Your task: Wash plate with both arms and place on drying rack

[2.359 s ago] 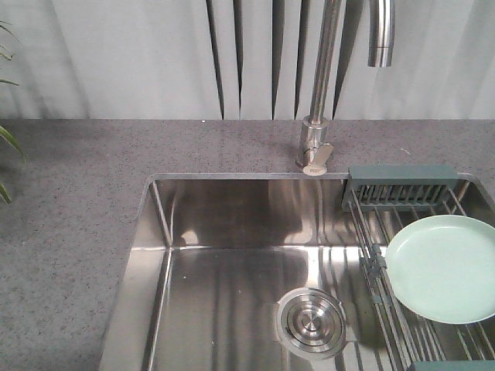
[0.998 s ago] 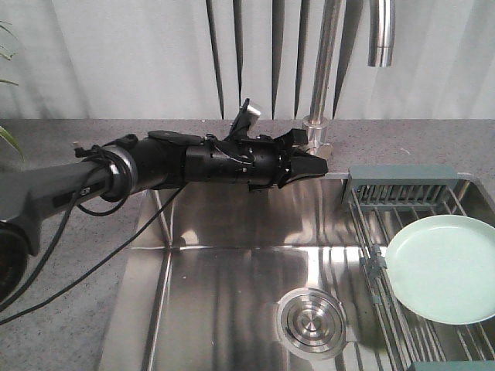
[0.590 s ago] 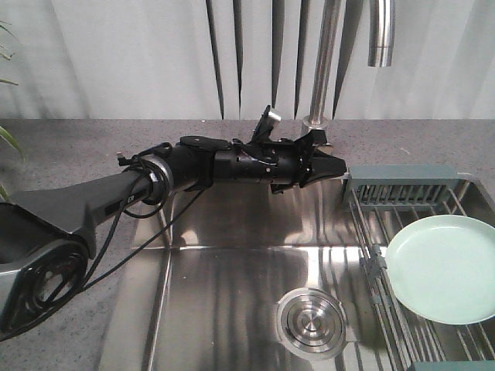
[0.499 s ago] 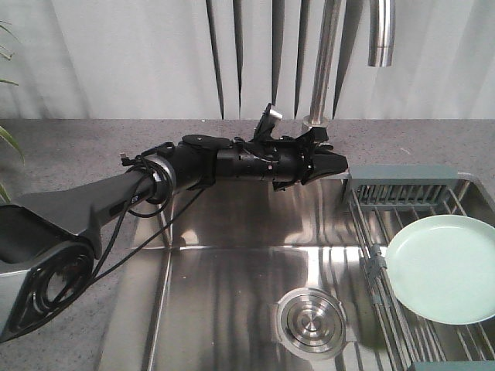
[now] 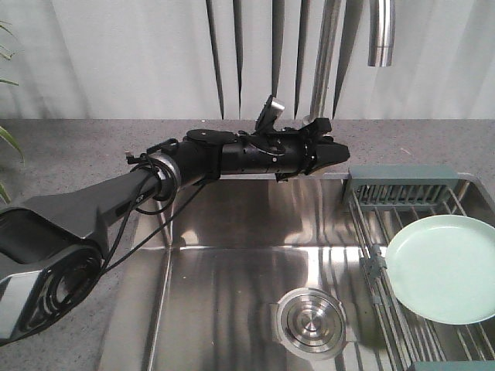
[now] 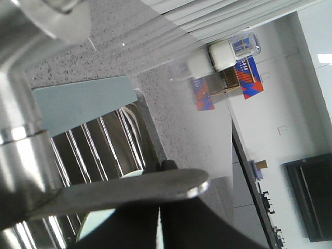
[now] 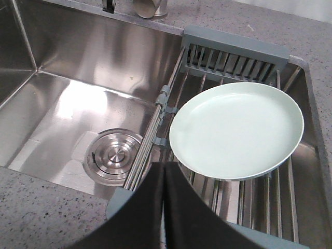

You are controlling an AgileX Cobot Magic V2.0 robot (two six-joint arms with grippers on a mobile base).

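The left gripper (image 5: 334, 151) reaches from the left over the back edge of the sink (image 5: 155, 255), its tip at the base of the tap (image 5: 323, 69). In the left wrist view its dark fingers (image 6: 129, 228) lie pressed together with only a thin seam between them, just under the tap's flat steel lever (image 6: 129, 189); whether they touch the lever cannot be told. The right gripper (image 7: 163, 207) shows only in its own wrist view, its two dark fingers (image 7: 187, 218) likewise closed against each other, holding nothing, hovering over the near end of the rack (image 7: 233, 57).

The plate (image 5: 445, 268) lies face up on the rack's wires (image 5: 394, 309), at the right side of the sink. Being round, it has no long axis; it sits slightly tilted, its rim just short of the rack's left rail. The wires run front to back, ending at the slotted grey-green box (image 5: 402, 184) by the back wall. The drain (image 5: 312, 321) sits in the sink floor, left of the rack.
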